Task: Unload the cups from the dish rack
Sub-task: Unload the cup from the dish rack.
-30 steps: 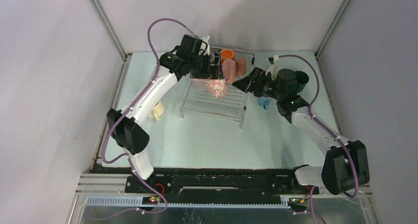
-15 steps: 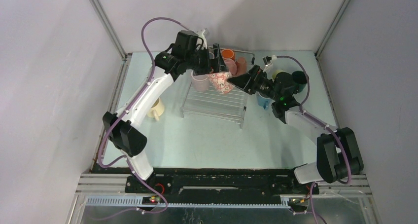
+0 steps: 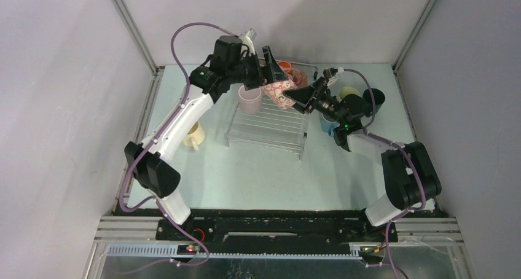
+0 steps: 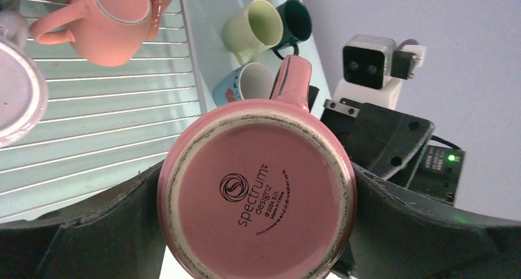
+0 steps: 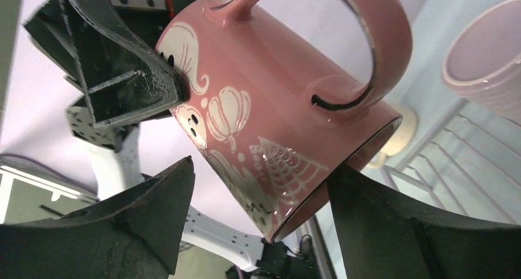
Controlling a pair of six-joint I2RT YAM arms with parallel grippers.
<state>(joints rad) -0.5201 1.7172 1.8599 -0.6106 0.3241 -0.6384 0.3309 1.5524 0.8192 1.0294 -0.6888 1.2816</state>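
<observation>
My left gripper (image 3: 271,77) is shut on the speckled pink mug (image 3: 281,94) and holds it tilted in the air above the dish rack (image 3: 267,128). In the left wrist view the mug's pink base (image 4: 258,196) fills the gap between my fingers. My right gripper (image 3: 300,97) is open, its jaws either side of the mug's rim (image 5: 344,162). A lilac mug (image 3: 249,99), an orange mug (image 3: 284,66) and a pink mug (image 3: 298,77) stand on the rack.
A cream mug (image 3: 194,135) sits on the table left of the rack. A blue mug (image 3: 327,126), a pale green mug (image 3: 349,93) and a dark teal mug (image 3: 375,97) sit to its right, under the right arm.
The left gripper has lifted the speckled mug off the rack and tipped it to the right. The right gripper has moved left and up to the mug's mouth.
</observation>
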